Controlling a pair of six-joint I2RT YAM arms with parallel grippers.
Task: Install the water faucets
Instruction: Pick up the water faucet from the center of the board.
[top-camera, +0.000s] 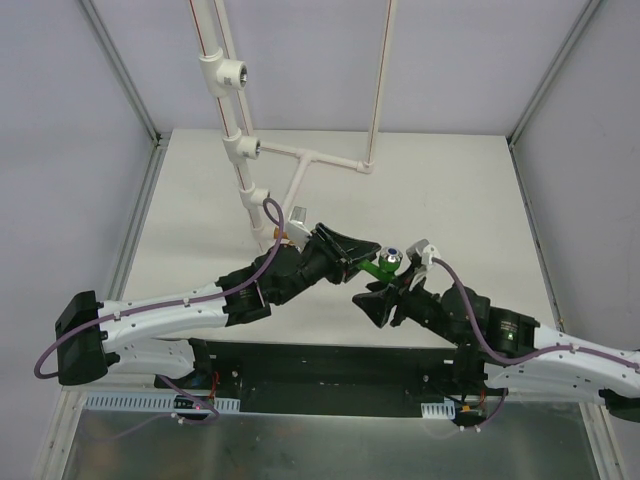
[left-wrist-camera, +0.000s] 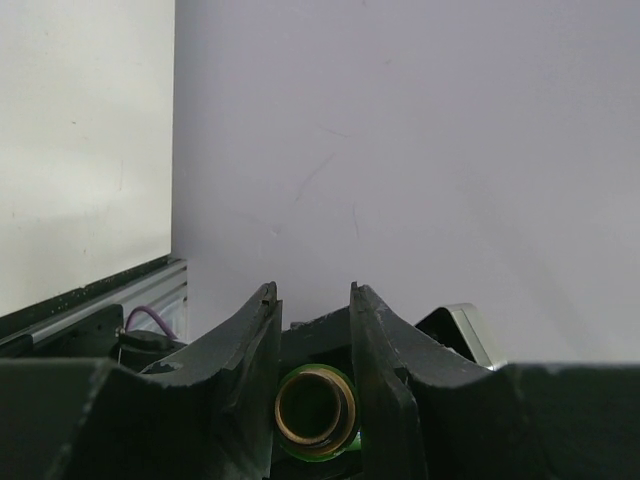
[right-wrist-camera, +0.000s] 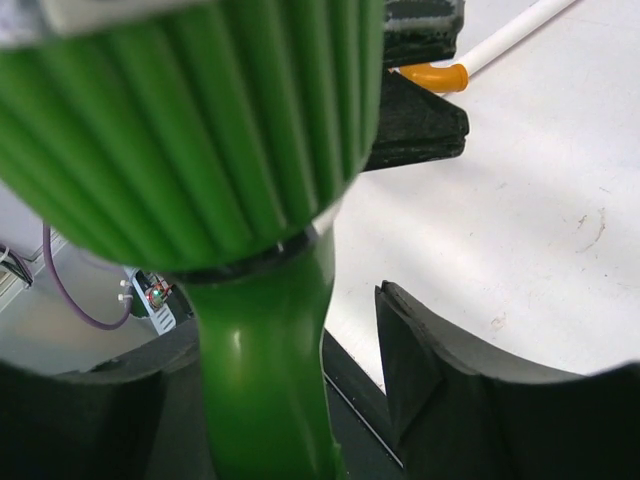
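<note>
Over worktop (top-camera: 450, 200) centre: faucet (top-camera: 378, 264) (green) aloft
Left gripper (left-wrist-camera: 312, 295): clamps it
Right gripper (right-wrist-camera: 280, 330): loose around it
Progress: none fitted yet

In front of me, a pale counter (top-camera: 450, 200) carries a frame of white pipes (top-camera: 300, 155) with tee fittings (top-camera: 243, 147), toward its far left.

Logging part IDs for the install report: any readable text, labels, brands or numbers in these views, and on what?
None: no readable text in any view.
green faucet: ribbed knob and stem fill the right wrist view, no marking shows.
white pipe fittings: no print visible; too small in the top view to rule out fine lettering.
</note>
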